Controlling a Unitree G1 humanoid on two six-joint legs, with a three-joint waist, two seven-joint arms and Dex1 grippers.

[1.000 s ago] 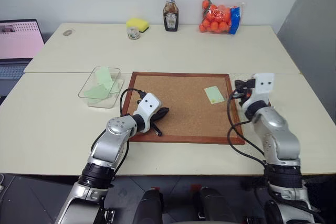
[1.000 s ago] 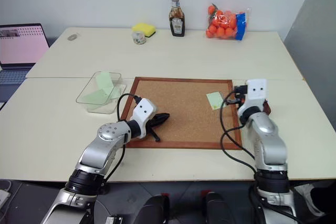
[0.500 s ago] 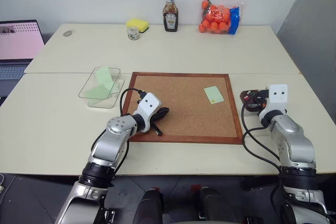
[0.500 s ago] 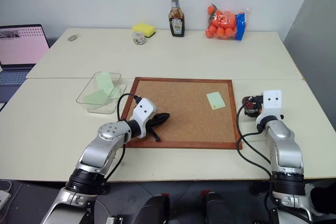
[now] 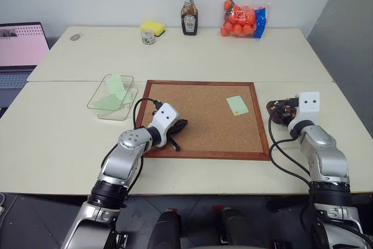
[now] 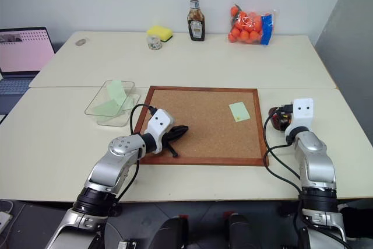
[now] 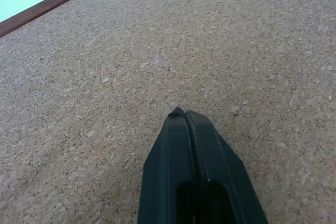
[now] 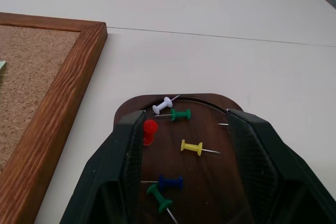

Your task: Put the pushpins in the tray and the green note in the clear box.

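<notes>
While poised low over the near-left part of the corkboard [image 5: 204, 132], pressed together tip to tip with nothing pinched: left gripper [image 7: 184, 116], black fingers [image 7: 173, 177] aimed across bare cork.

To the right, just off the board's wooden frame: right gripper [image 8: 186, 115], spread wide over the tray [image 8: 210, 177], one finger at each side of the dark dish, nothing pinched between them. Lying loose inside that tray: red pushpin [image 8: 149, 130], close against the inner face of one finger, and yellow pushpin [image 8: 191, 147], near the middle. Cannot tell whether red head and finger touch. Alongside them, a white pin [image 8: 163, 106], two green pins [image 8: 181, 114], and a blue pin [image 8: 170, 182].

Farther in, on the right part of the cork, well apart from both grippers: green note [image 5: 237, 105], lying flat, not yet in the clear box [image 5: 96, 108]. Set just off the board's left frame on the pale table [image 5: 58, 138], that box, already holding a few other pale green slips [image 5: 116, 86], one leaning against a wall, one flat on the bottom.

Along the table's far edge, from left to right: yellow sponge [image 5: 152, 26] with a small jar [image 5: 148, 37] just in front, a brown sauce bottle [image 5: 189, 18] standing upright, and a bag of oranges [image 5: 242, 18]. At the far left, an open laptop [image 5: 20, 45] with a pink screen.
</notes>
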